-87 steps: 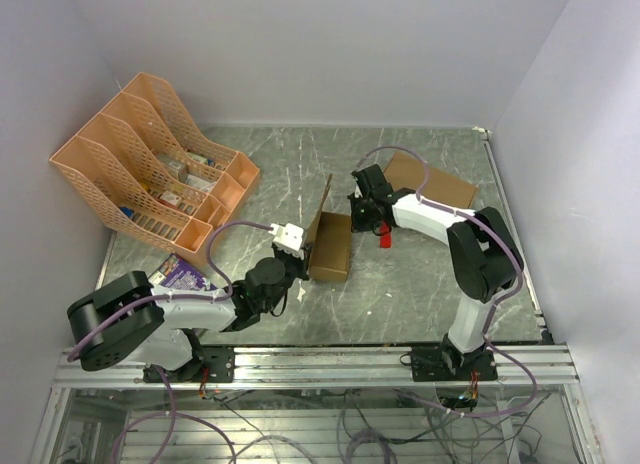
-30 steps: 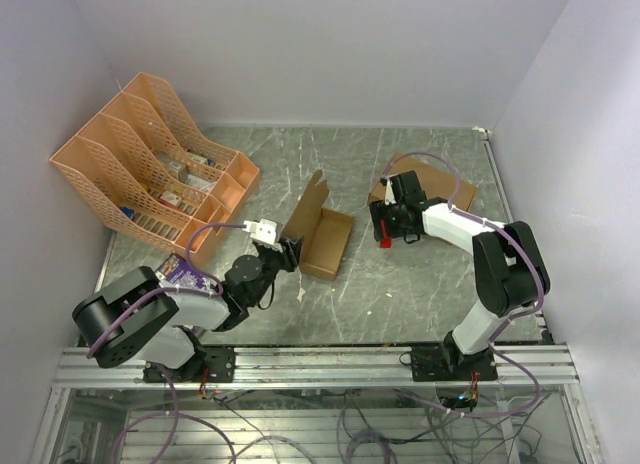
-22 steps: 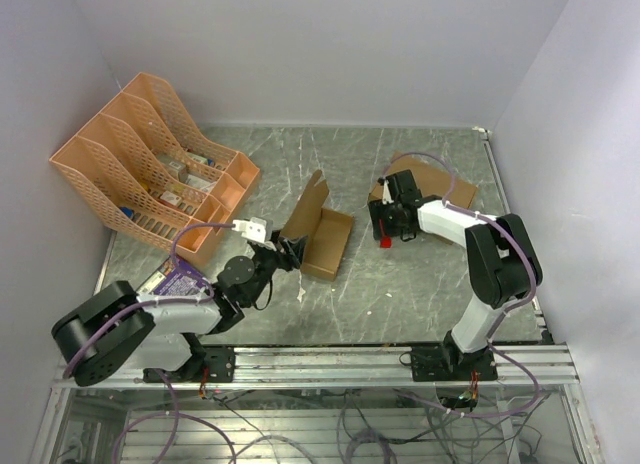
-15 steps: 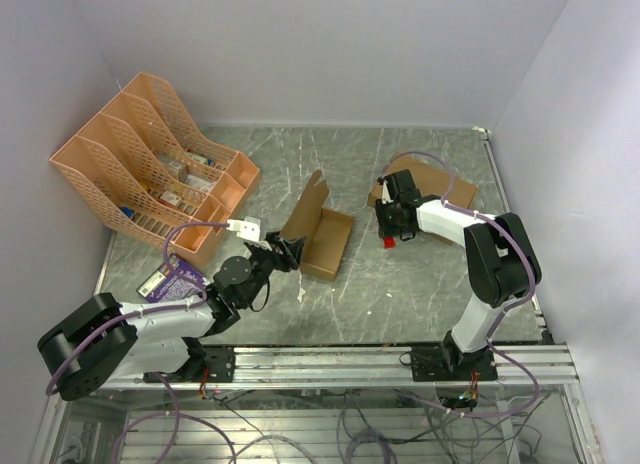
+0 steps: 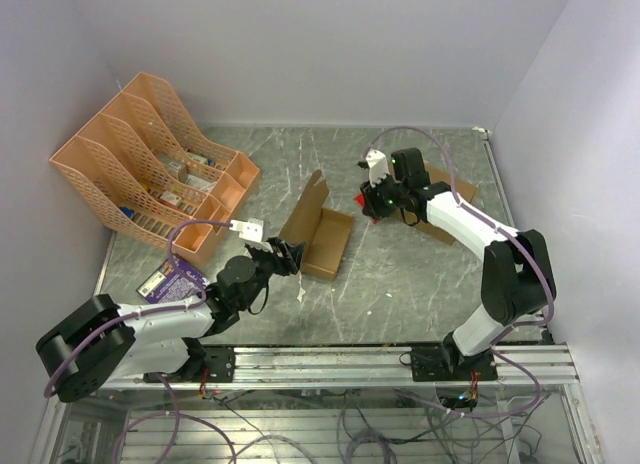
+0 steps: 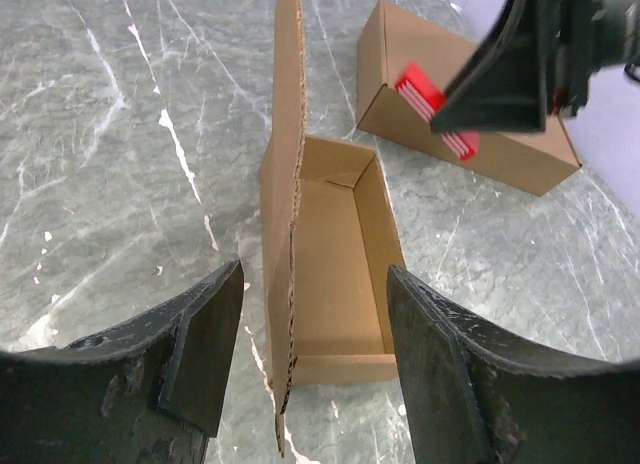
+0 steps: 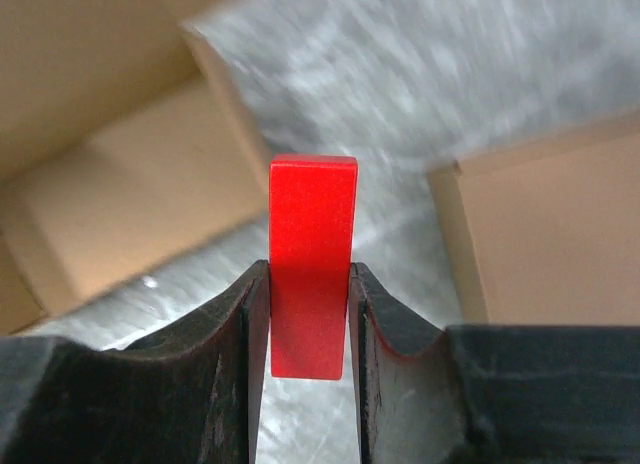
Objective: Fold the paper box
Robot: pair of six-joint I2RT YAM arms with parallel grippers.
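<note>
Left jaws spread just short of our paper box (image 6: pixel 335 259), open on the bench (image 5: pixel 400 284); right jaws pinch a red block (image 7: pixel 311 254) nearby. Bump that upright lid (image 6: pixel 288 134) and we could shove the box away.

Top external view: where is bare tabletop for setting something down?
Free: the marble between the paper box and the right arm's base, and the back strip between the orange rack and the larger box. Crowded: near-left, around the purple packet and left pincer.

You can read no text in these views; the purple packet (image 5: pixel 172 279) carries print, but too small to make out; the paper box (image 6: pixel 330 254) shows only bare brown card.
</note>
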